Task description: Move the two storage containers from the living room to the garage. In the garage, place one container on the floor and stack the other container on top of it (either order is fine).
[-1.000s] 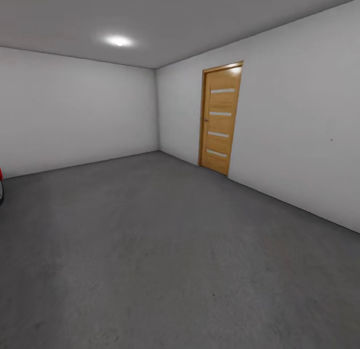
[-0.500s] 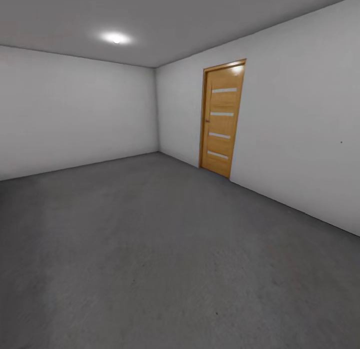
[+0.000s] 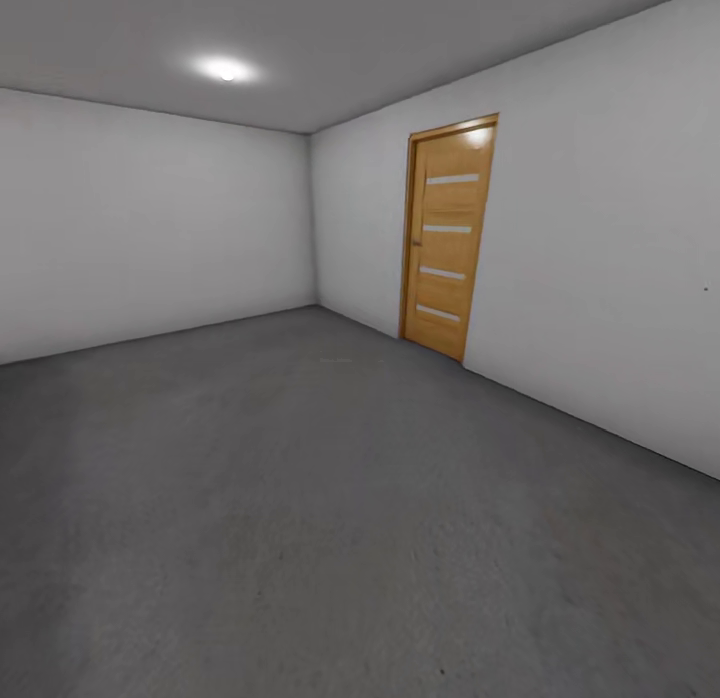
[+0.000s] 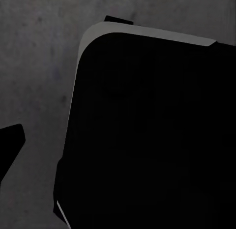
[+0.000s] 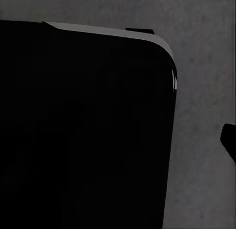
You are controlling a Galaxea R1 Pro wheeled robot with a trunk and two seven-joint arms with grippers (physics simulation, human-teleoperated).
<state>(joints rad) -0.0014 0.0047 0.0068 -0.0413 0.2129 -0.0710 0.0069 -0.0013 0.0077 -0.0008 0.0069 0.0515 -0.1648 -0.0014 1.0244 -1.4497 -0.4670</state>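
The garage with its grey floor and a wooden door is being viewed; no storage containers are being seen here, and each end effector's state cannot be told.

Garage | dark grey speckled concrete floor stretches ahead of me to the white walls | the same rough concrete shows beneath my wrists | surface looks even.

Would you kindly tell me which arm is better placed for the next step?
Neither, I'd judge: both wrist cameras look alike down at the floor beside the dark base; driving toward the door likely comes first.
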